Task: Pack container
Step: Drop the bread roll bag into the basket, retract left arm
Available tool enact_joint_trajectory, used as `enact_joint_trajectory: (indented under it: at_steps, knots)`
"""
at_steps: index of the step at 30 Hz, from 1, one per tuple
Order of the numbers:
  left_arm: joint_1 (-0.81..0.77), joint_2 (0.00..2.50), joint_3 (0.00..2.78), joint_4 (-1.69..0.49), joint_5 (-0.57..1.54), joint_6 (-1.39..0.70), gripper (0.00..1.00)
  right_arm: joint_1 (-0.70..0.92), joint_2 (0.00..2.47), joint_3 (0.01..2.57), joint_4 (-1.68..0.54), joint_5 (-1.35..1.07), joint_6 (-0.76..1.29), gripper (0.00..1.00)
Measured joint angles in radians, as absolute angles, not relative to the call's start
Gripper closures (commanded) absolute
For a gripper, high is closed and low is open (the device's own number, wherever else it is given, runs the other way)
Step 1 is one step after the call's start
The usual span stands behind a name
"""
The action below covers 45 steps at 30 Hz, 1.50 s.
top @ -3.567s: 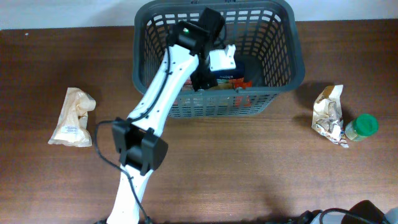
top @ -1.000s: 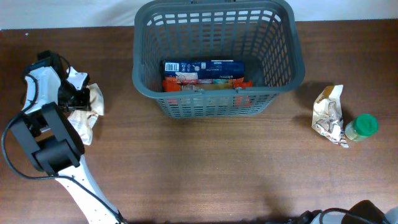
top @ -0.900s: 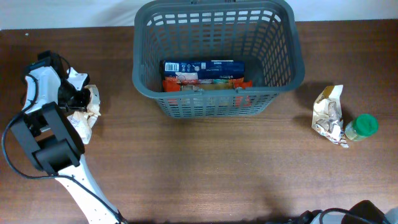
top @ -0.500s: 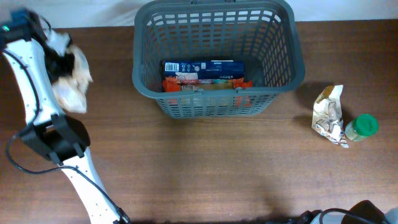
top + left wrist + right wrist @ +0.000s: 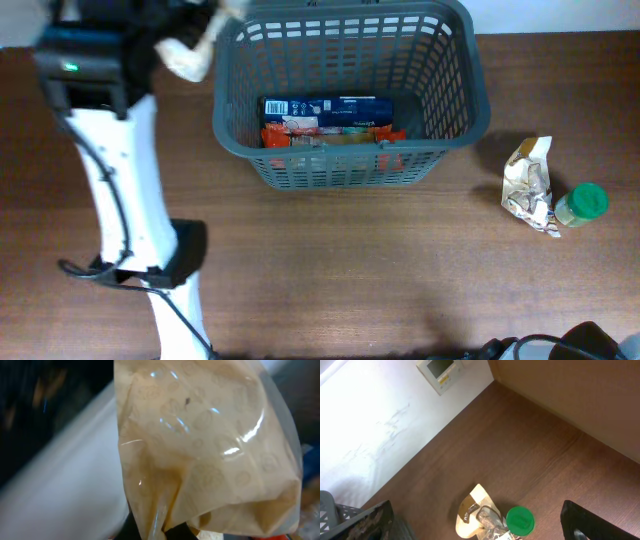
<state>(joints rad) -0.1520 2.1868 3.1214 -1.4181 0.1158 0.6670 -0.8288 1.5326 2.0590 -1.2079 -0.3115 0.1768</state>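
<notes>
Bag [image 5: 188, 57] lifted to container [image 5: 340, 172] rim; two packs [image 5: 326, 107] inside.

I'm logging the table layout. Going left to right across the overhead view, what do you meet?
tan bag, lifted off the table → dark grey basket → crumpled packet → green-lidded jar

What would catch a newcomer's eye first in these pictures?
The big grey basket at the far edge of the table, boxes inside. The white left arm holds a tan bag by its far-left corner; the bag fills the left wrist view. A crumpled packet and green-lidded jar sit far right.
</notes>
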Motion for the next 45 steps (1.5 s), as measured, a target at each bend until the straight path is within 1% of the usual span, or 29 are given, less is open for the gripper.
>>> enact_joint_trajectory:
  at_steps: [3,6,11,19,20,22,23,27,29,33,39,42,45]
  knots:
    - [-0.297,2.184,3.107,-1.417,0.121,0.815,0.98,-0.829,1.533,2.059,-1.208,-0.311,0.176,0.01]
    - [-0.408,2.188,3.046,-1.429,0.144,0.888,0.98,-0.829,1.533,2.059,-1.208,-0.311,0.176,0.01]
    - [-0.493,2.217,2.864,-1.433,0.147,0.929,0.98,-0.829,1.533,2.059,-1.208,-0.311,0.177,0.01]
    - [-0.63,2.347,2.537,-1.396,0.144,0.944,0.98,-0.829,1.533,2.059,-1.208,-0.311,0.177,0.01]
    - [-0.639,2.354,2.52,-1.384,0.143,0.944,0.94,-0.829,1.533,2.059,-1.208,-0.311,0.177,0.01]
    - [-0.656,2.37,2.482,-1.364,0.142,0.945,0.61,-0.829,1.533,2.059,-1.208,-0.311,0.176,0.01]
    - [-0.662,2.374,2.469,-1.361,0.139,0.95,0.01,-0.829,1.533,2.059,-1.208,-0.311,0.177,0.01]
    - [-0.67,2.374,2.461,-1.338,0.118,0.94,0.01,-0.829,1.533,2.059,-1.208,-0.311,0.177,0.01]
    - [-0.671,2.374,2.463,-1.311,0.07,0.898,0.01,-0.829,1.533,2.059,-1.208,-0.311,0.177,0.01]
    - [-0.666,2.374,2.505,-1.329,-0.027,0.778,0.01,-0.829,1.533,2.059,-1.208,-0.311,0.176,0.01]
    - [-0.627,2.346,2.739,-1.354,-0.111,0.587,0.01,-0.829,1.533,2.059,-1.208,-0.311,0.177,0.01]
    - [-0.574,2.285,2.852,-1.354,-0.126,0.495,0.01,-0.829,1.533,2.059,-1.208,-0.311,0.177,0.01]
    - [-0.485,2.193,2.95,-1.374,-0.134,0.386,0.01,-0.829,1.533,2.059,-1.208,-0.311,0.177,0.01]
